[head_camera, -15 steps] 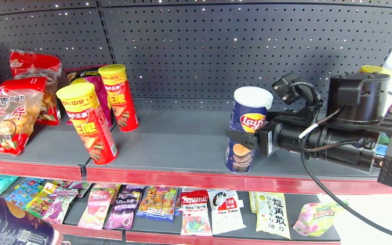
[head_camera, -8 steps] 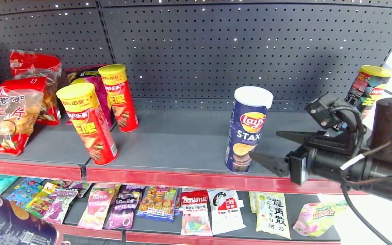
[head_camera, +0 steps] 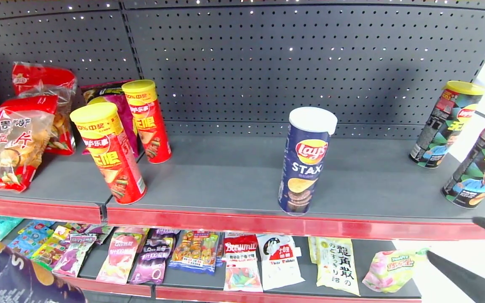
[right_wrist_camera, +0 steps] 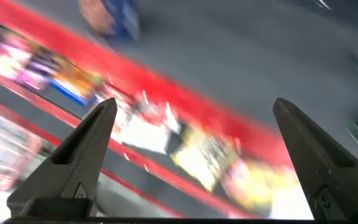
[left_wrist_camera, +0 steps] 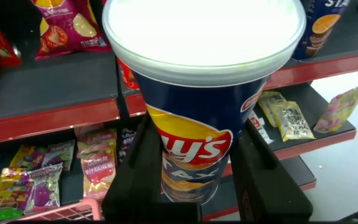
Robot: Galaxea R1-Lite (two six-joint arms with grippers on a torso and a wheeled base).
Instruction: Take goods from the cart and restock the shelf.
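Now my left gripper (left_wrist_camera: pixel 199 134) clamps a blue can (left_wrist_camera: pixel 204 56) upright, ready for the shelf (head_camera: pixel 234 176); my right gripper (head_camera: pixel 453 237) gapes wide, empty.

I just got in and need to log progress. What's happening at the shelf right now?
The robot is restocking chip cans. One blue can stands upright near the front of the shelf, with nothing touching it. The right pincer is open and empty, low and to the right of that can. The left pincer is shut on a second can, held off to the left, not yet on the shelf.
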